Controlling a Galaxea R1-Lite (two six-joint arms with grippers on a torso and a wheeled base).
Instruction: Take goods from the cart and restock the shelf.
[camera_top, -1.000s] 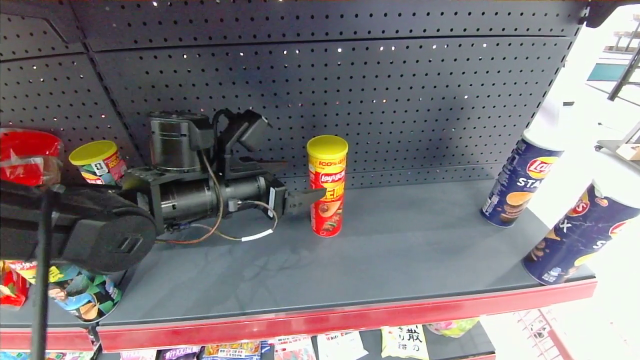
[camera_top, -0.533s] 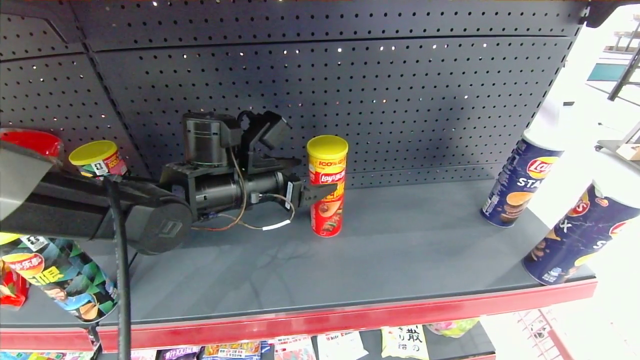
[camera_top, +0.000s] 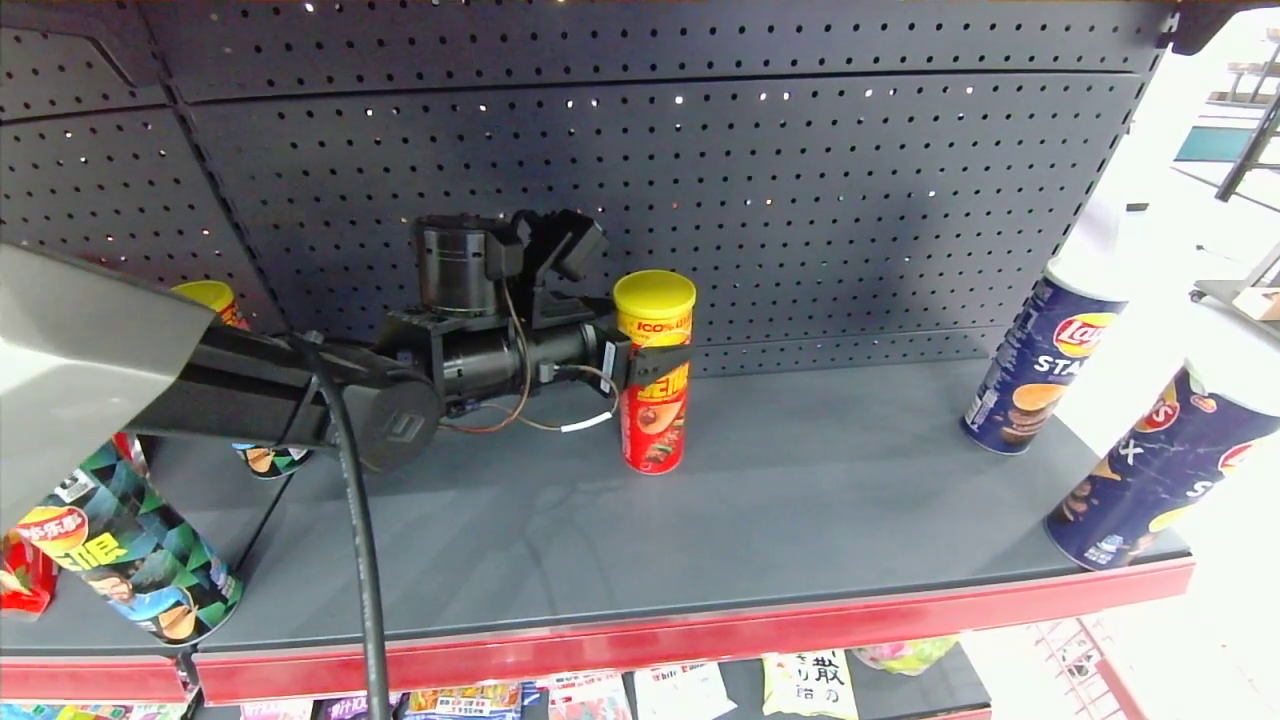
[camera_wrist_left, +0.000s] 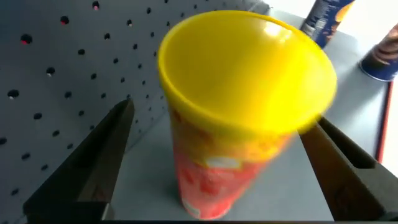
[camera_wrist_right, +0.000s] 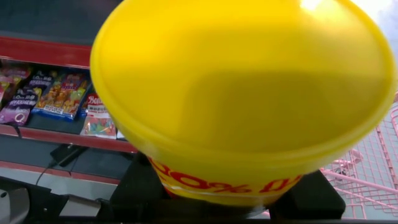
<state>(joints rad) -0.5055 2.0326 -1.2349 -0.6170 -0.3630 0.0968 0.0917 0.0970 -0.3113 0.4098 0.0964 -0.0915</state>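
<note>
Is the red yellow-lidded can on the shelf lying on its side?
No, the red can stands upright on its base on the shelf.

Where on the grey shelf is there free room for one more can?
Widest bare patch: the shelf between the red can and the blue cans. Crowded at left: the left hand straddles the red can, green can in front.

Yellow-lidded chip can, yellow body with red print, lid turned toward the camera. It is held between the dark fingers of the right gripper, which close against its sides. Behind it are snack packets below a red shelf edge, and a pink wire grid on the other side.
</note>
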